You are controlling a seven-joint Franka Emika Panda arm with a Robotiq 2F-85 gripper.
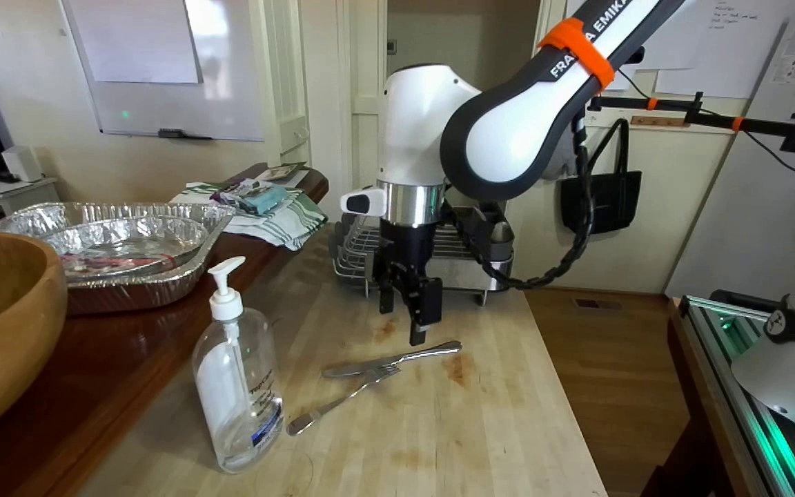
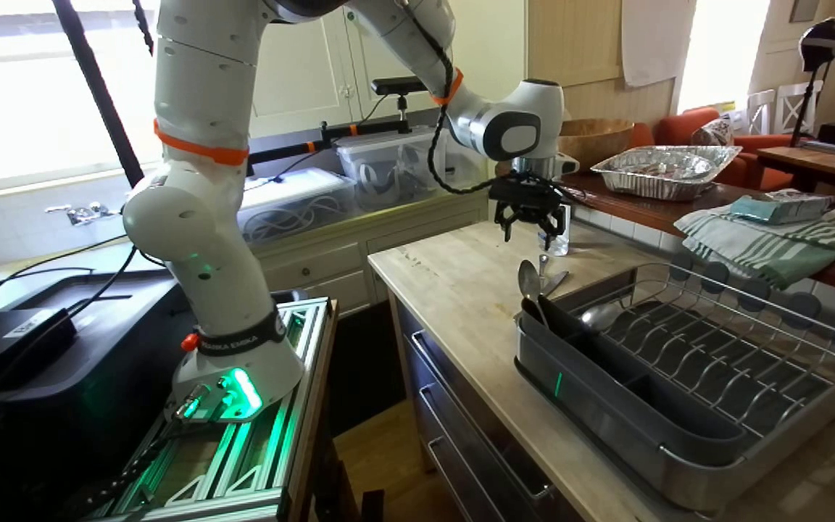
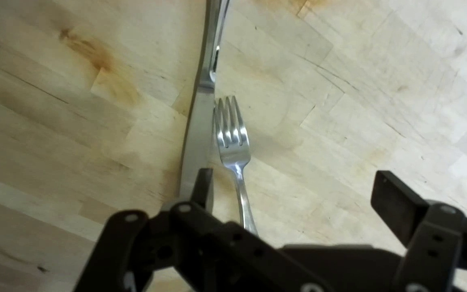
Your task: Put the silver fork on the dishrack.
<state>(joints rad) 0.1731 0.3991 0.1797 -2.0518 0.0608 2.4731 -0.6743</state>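
None of the carrying is done, as we judge it: the silver fork (image 3: 235, 160) lies on the bench (image 1: 494, 435) beside, perhaps touching, the knife (image 3: 200, 125). We see the claw (image 3: 294, 178) spread wide above, holding nothing. Gripping, lifting and placing on the dish rack (image 2: 722, 355) remain for us.

Kitchen: dishrack (image 2: 707, 362), faucet (image 2: 85, 213), cabinets (image 2: 301, 90)
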